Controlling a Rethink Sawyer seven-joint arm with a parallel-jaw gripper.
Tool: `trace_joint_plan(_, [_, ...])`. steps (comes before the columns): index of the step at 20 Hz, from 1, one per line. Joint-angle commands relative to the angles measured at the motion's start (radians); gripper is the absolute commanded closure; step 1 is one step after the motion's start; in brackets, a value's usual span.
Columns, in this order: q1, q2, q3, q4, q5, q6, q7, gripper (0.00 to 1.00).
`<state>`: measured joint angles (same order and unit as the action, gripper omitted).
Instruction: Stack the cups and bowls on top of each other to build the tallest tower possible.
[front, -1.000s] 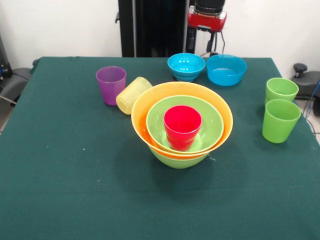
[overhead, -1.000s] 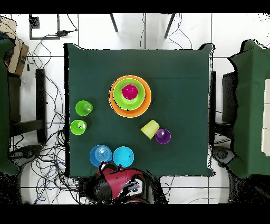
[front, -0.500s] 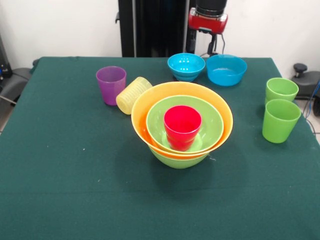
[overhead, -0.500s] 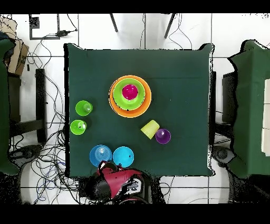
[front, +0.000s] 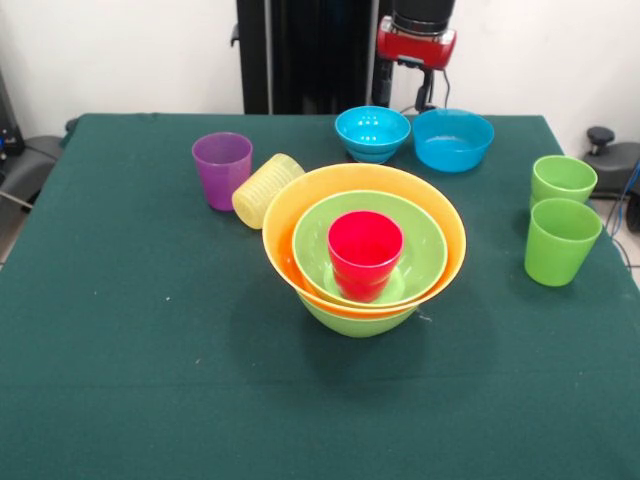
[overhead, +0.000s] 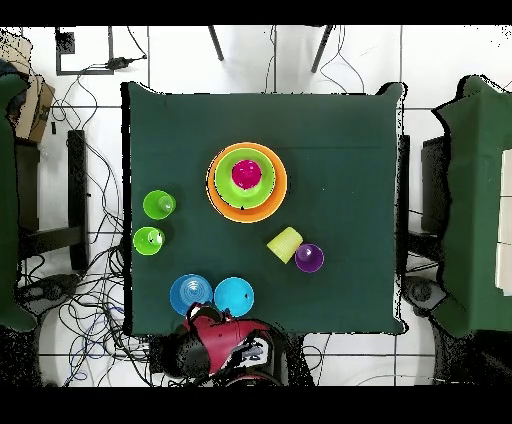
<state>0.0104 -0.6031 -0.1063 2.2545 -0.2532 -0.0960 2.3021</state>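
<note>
The tower stands mid-table: a lime green bowl (front: 356, 318) at the bottom, the large orange bowl (front: 300, 205) in it, a second lime green bowl (front: 420, 250) inside that, and the red cup (front: 364, 252) upright in the middle; from above it is the tower (overhead: 246, 181). The purple cup (front: 221, 169) stands beside the ribbed pale yellow cup (front: 265, 189), which lies on its side. Two light green cups (front: 561, 240) (front: 562, 180) stand at the right. Two blue bowls (front: 372, 132) (front: 452, 138) sit at the far edge. My gripper (front: 430, 88) hangs behind the blue bowls, holding nothing.
The green cloth table (front: 140, 350) has cables and chair legs around it on the floor. The red arm (overhead: 225, 338) sits just off the table's edge by the blue bowls (overhead: 233, 296) (overhead: 190, 294).
The arm's red end has hardly moved in the front view. The cups and bowls have not moved.
</note>
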Motion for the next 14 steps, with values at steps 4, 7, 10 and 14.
trace_joint_plan(4, [0.008,-0.011,0.084,-0.094,0.065,-0.025,0.13,0.0])
trace_joint_plan(7, [0.015,-0.031,0.083,-0.089,0.073,-0.007,0.128,0.0])
trace_joint_plan(10, [0.02,-0.032,0.087,-0.089,0.082,-0.006,0.133,0.0])
trace_joint_plan(14, [0.034,-0.032,0.086,-0.097,0.1,-0.001,0.138,0.0])
